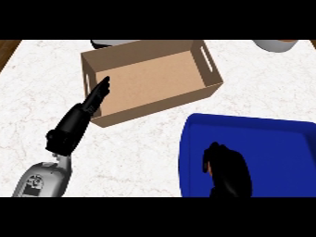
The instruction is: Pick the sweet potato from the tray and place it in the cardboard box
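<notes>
1. Right hand (pixel 227 172) of mine sits nearest me, low over the blue tray (pixel 290 139), its back turned up and its fingers curled downward. Whether they close on anything I cannot tell, since the hand covers whatever lies under it.
2. Sweet potato: I cannot see it anywhere; the tray floor around my right hand is bare blue, and the spot beneath the hand is hidden.
3. Blue tray spreads out from under that hand, mostly to its right and beyond it, with a raised rim on its left and far sides.
4. Left of my right hand, across a stretch of white marbled counter (pixel 23 106), my grey left forearm (pixel 42 178) comes up from the lower edge.
5. My left hand (pixel 78 121) lies farther out than my right, fingers straight and held together, pointing up and to the right. It holds nothing.
6. Those fingertips reach the near left wall of the cardboard box (pixel 208 65) and show against its inner side.
7. Cardboard box stands beyond both hands, open at the top, turned at a slant to the counter's edges. Its brown floor shows nothing inside, and its right wall has a slot handle.
8. Farthest off, a dark object (pixel 104 44) peeks from behind the box's far left corner, and a pale rounded object (pixel 275 45) sits at the far right.
</notes>
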Robot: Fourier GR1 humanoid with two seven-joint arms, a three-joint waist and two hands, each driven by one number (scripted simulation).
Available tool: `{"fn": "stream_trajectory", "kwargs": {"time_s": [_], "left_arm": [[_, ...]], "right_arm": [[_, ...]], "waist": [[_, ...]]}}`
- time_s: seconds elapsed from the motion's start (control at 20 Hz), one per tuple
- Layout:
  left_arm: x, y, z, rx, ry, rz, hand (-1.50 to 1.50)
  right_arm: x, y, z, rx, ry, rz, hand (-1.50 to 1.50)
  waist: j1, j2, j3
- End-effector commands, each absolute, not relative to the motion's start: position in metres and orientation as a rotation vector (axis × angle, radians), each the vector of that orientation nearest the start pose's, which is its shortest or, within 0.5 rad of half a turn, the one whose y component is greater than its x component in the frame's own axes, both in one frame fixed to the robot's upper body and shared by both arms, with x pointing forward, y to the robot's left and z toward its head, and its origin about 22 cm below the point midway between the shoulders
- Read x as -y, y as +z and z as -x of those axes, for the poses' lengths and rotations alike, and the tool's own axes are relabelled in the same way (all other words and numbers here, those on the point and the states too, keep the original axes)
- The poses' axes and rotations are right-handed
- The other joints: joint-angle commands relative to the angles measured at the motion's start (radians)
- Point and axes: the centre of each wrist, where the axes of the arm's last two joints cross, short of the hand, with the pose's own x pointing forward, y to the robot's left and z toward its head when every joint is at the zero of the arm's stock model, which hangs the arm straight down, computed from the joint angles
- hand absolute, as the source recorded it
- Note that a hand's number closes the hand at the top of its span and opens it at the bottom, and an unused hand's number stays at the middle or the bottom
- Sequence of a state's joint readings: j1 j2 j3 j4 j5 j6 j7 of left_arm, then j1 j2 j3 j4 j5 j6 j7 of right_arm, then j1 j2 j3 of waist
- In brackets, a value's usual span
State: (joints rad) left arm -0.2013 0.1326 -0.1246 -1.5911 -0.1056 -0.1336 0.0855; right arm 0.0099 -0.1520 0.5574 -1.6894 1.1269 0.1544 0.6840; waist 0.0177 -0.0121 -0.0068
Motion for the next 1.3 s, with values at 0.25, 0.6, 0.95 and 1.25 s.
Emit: {"fn": "stream_trajectory", "kwargs": {"time_s": [0.25, 0.6, 0.95, 1.25], "left_arm": [[-0.193, 0.045, -0.284, 1.616, -0.473, 0.081, 0.0], [-0.191, 0.051, -0.291, 1.594, -0.455, 0.028, 0.0], [-0.211, 0.047, -0.291, 1.611, -0.438, 0.035, 0.0], [-0.212, 0.048, -0.292, 1.599, -0.423, 0.033, 0.0]], "right_arm": [[0.021, 0.047, -0.205, 1.671, 1.526, 0.868, 1.5], [0.003, 0.082, -0.168, 1.885, 1.399, 0.899, 1.5], [0.03, 0.147, -0.121, 2.062, 1.27, 0.754, 1.5], [0.042, 0.178, -0.106, 2.103, 1.071, 0.737, 1.5]], "waist": [[0.015, 0.016, 0.007], [-0.016, 0.01, 0.007], [-0.025, 0.01, 0.007], [-0.023, 0.007, 0.006]]}}
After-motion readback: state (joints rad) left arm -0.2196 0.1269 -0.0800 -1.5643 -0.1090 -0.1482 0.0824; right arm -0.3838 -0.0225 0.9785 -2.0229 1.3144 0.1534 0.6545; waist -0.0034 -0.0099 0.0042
